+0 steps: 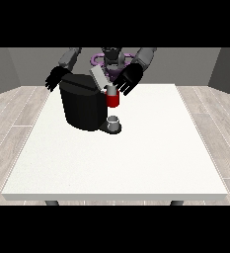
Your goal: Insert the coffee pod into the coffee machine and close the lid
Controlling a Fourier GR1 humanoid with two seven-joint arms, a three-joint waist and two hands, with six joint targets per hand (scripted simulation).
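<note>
The black coffee machine [82, 106] stands on the table's far left part, with its grey lid [99, 78] raised and tilted back. A red thing at the machine [112, 101] sits at its front right. A small grey thing [110, 90] shows just on top of that; I cannot tell whether it is the pod. The hand at the view's right [127, 80] hangs just right of and above the red thing, fingers spread and pointing down, open. The hand at the view's left [55, 79] hovers beside the machine's top left corner, fingers relaxed, holding nothing.
A grey cup-shaped thing [114, 123] stands on the machine's low black base under the red thing. The white table [136, 163] stretches wide towards the camera and to the right. The robot's torso is behind the machine.
</note>
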